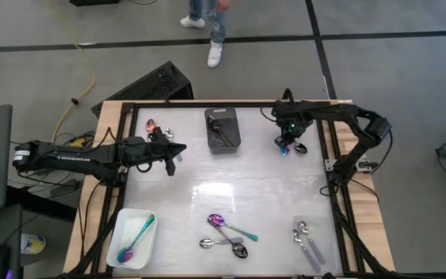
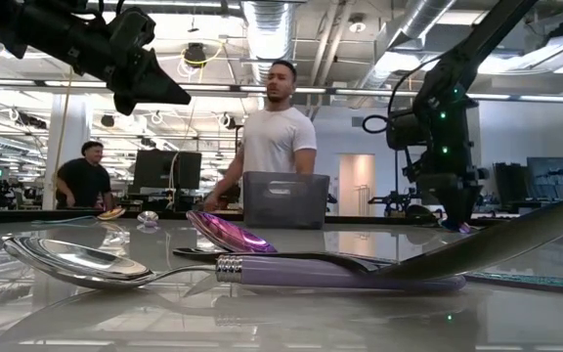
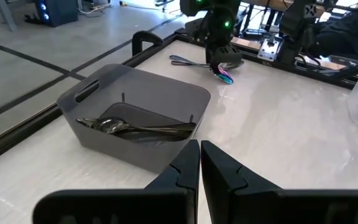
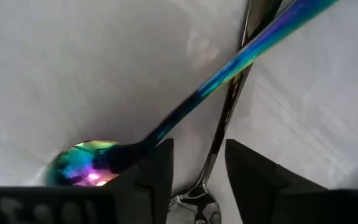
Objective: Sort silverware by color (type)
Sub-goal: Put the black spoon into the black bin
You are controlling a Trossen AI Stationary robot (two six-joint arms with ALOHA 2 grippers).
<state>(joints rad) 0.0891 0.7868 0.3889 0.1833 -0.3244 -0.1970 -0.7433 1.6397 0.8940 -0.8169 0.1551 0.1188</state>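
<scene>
Here, right tool (image 4: 197, 171) at the worktop's far right corner, fingers spread either side of a rainbow spoon (image 4: 229, 74) whose bowl lies on the surface; a darker spoon (image 1: 300, 148) lies just beside it. Whether the fingers touch the handle, cannot tell

Left tool (image 3: 199, 163) hangs off the surface at far left, fingers pressed together, empty, pointed toward the grey bin (image 3: 135, 93)

Progress: early to middling, by my reading. Grey bin holds a few dark spoons (image 3: 138, 129); white tray (image 1: 126, 221) at near left holds one rainbow spoon (image 1: 135, 237). Loose yet: a mixed cluster (image 1: 227, 236) near centre, a pair (image 1: 307, 242) near right, a few (image 1: 155, 126) at far left

Worktop (image 1: 231, 186) pale, glossy, dark-framed. Beyond it an open workshop, grey floor, monitors, two people standing
</scene>
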